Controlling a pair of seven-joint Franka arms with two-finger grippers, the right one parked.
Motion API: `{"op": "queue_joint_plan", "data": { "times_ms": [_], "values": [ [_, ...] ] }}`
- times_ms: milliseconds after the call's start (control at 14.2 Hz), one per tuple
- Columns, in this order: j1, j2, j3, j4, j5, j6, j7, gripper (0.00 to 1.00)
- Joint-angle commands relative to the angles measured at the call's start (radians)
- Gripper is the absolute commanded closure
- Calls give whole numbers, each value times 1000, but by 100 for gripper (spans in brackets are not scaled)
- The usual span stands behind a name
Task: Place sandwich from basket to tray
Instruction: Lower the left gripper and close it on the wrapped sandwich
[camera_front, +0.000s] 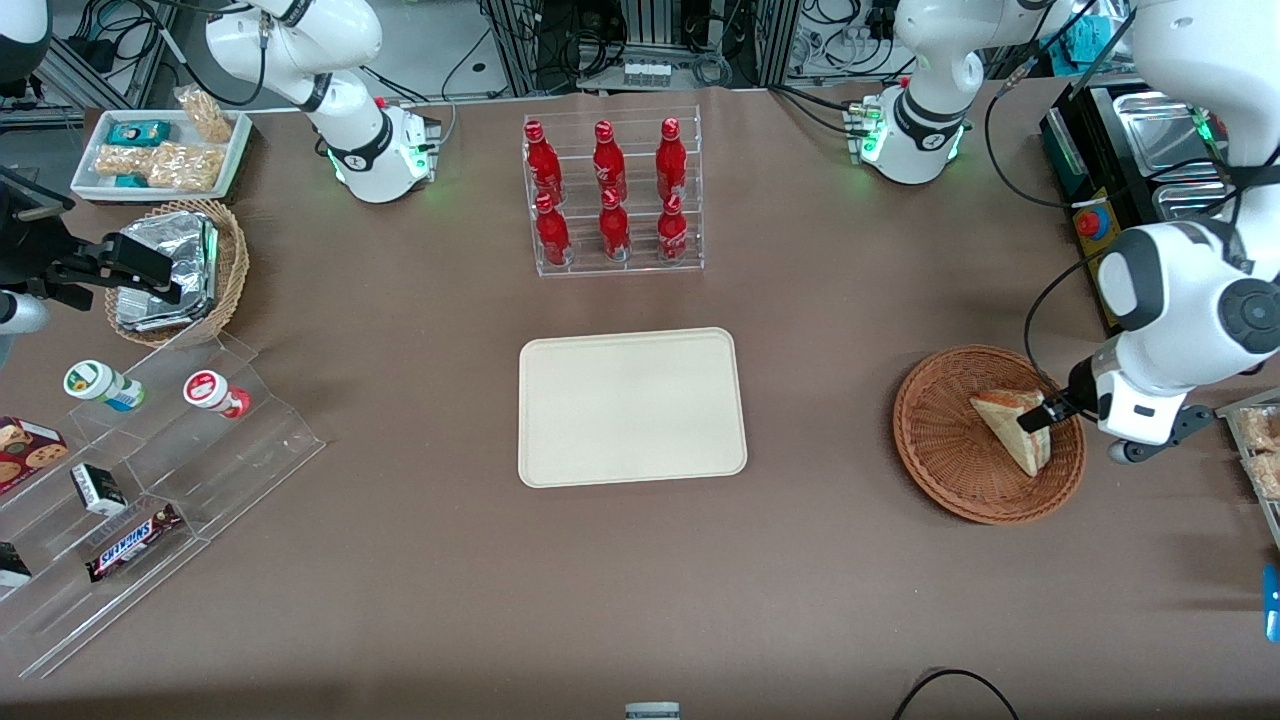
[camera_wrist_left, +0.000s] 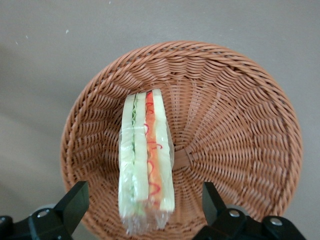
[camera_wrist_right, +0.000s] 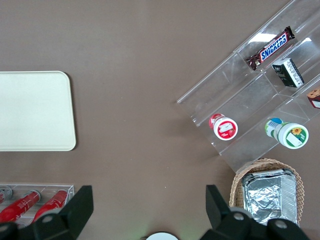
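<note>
Sandwich (camera_wrist_left: 146, 160) lying in basket (camera_wrist_left: 240, 125), wrapped, filling edge up. Gripper (camera_wrist_left: 142, 202) still well above it, jaws open, not yet gripping. Risk: slippery wrap, soft bread, possibly sliding out before tray (camera_front: 630, 405).

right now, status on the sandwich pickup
Left tool open, fingers still above sandwich, not yet closed. Sandwich lying in the basket. Tray bare, open table between basket and tray.
</note>
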Motion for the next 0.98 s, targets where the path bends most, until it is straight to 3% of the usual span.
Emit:
{"op": "queue_joint_plan", "data": {
  "times_ms": [0, 70, 140, 211, 281, 561, 702, 842, 912],
  "values": [
    [2, 31, -3, -60, -13, 104, -106, 0],
    [2, 45, -3, -60, -11, 109, -141, 0],
    [2, 51, -3, -61, -11, 105, -152, 20],
    [2, 48, -3, -63, -10, 95, -154, 60],
    [0, 40, -3, -61, -10, 82, -149, 87],
    [-11, -39, -11, 6, 0, -136, -135, 100],
    [-34, -64, -72, 27, 1, -169, -81, 100],
    [-40, -54, -150, 55, -9, -175, 129, 97],
    [-54, -40, -211, 61, -11, -172, 125, 97]
  ]
}}
